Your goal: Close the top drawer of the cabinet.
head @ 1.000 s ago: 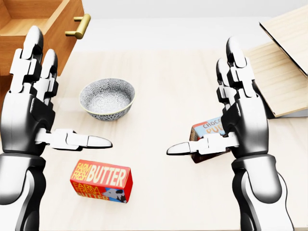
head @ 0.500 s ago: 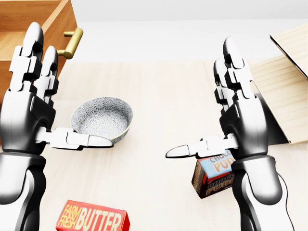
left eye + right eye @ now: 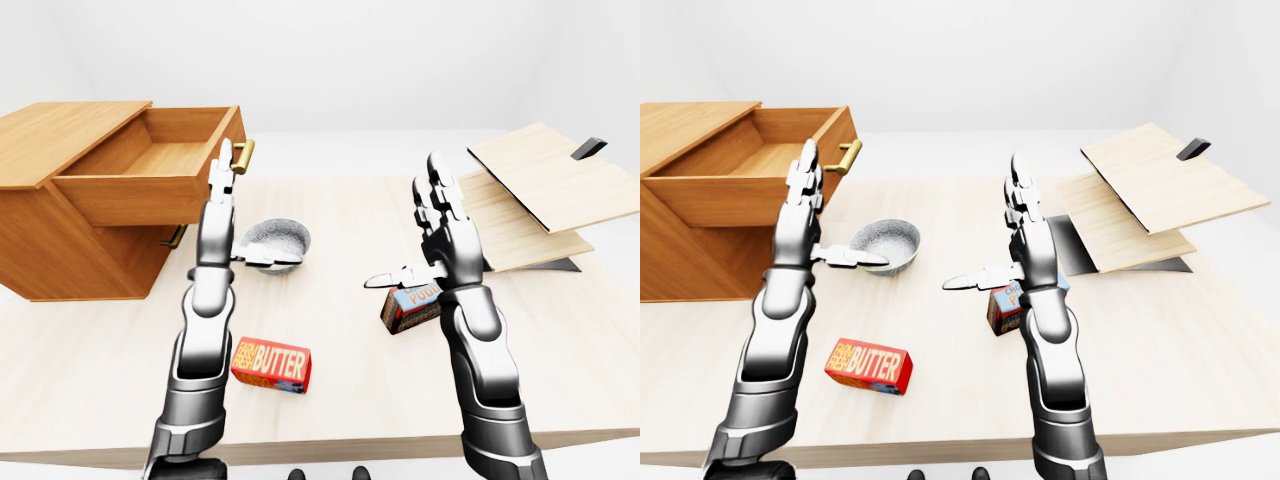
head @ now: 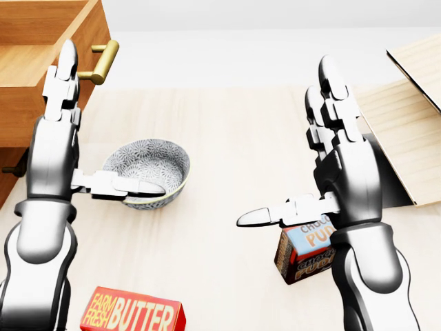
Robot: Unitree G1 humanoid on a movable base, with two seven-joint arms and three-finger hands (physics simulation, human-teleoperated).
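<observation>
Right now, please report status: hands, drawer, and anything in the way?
Left hand open, raised beside the top drawer. Right hand open, holding nothing. Drawer pulled out, handle free. Bowl below left hand, not blocking.

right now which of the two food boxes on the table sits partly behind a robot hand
The brown and blue chocolate pudding box, partly hidden by the right hand; the red butter box lies fully exposed.

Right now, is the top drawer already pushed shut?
No, the top drawer juts well out of the cabinet, its bare inside open to view and its brass handle clear of the cabinet face.
</observation>
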